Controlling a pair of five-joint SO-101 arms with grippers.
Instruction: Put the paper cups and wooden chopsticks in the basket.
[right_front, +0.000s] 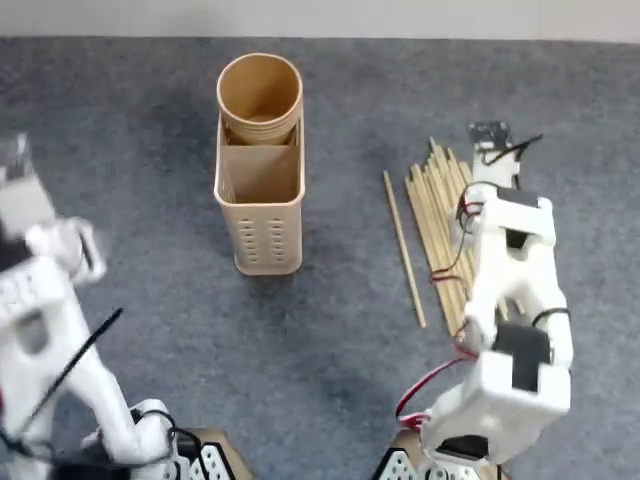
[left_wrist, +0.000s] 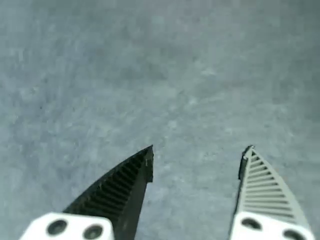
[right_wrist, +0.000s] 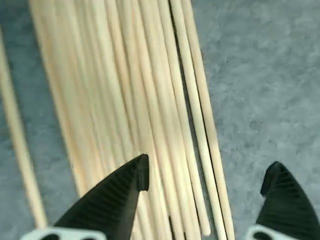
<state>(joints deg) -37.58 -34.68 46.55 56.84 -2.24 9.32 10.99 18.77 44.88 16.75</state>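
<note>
A beige slotted basket (right_front: 260, 215) lies on the grey cloth at mid table, with a stack of paper cups (right_front: 260, 95) in its far compartment. Several wooden chopsticks (right_front: 440, 215) lie in a bundle to its right, and one single chopstick (right_front: 403, 246) rests apart between bundle and basket. My right gripper (right_wrist: 207, 177) hangs open just above the bundle of chopsticks (right_wrist: 125, 100), one finger over the sticks, the other over bare cloth; the stray chopstick (right_wrist: 17, 145) lies beside them. My left gripper (left_wrist: 197, 160) is open over bare cloth at the table's left side.
The right arm (right_front: 510, 290) stretches over the near part of the chopstick bundle and hides it. The left arm (right_front: 45, 330) stands at the left edge. Grey cloth (right_front: 330, 370) covers the table between the arms and in front of the basket.
</note>
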